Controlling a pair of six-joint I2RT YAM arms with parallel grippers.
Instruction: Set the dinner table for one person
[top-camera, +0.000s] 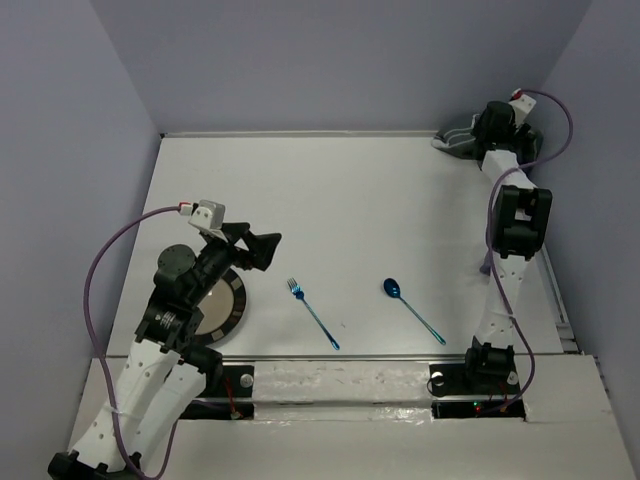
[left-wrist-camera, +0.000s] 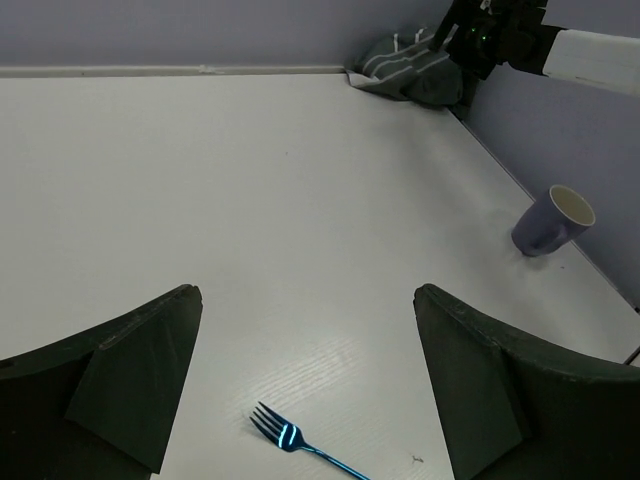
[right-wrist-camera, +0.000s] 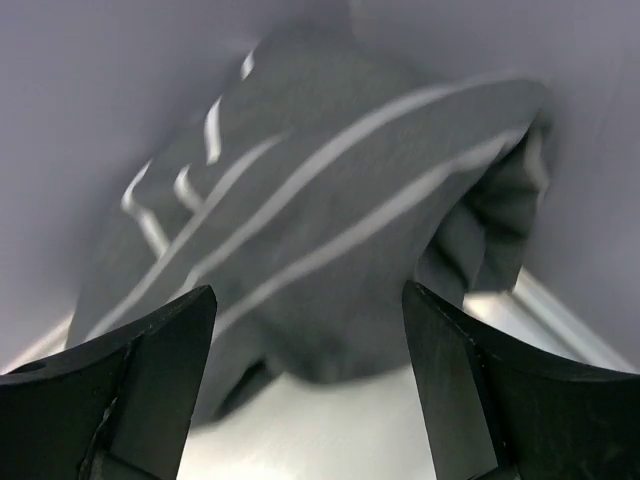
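while the right gripper (right-wrist-camera: 310, 335) hangs with jaws apart, grasping nothing, before the crumpled striped placemat (right-wrist-camera: 330, 220) in the far right corner, the left gripper (left-wrist-camera: 305, 300) gapes empty above the fork (top-camera: 312, 312); the white dinner table (top-camera: 350, 200) spreads beneath both arms, bearing a spoon (top-camera: 412, 310) and plate (top-camera: 222, 305) near its front edge

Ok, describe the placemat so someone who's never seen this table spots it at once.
Start at the white dinner table and go to its far right corner, where the right arm reaches. The placemat lies bunched there, just ahead of the right claw. It is the only cloth: dark grey with pale stripes, unlike the shiny blue fork and spoon near the front.
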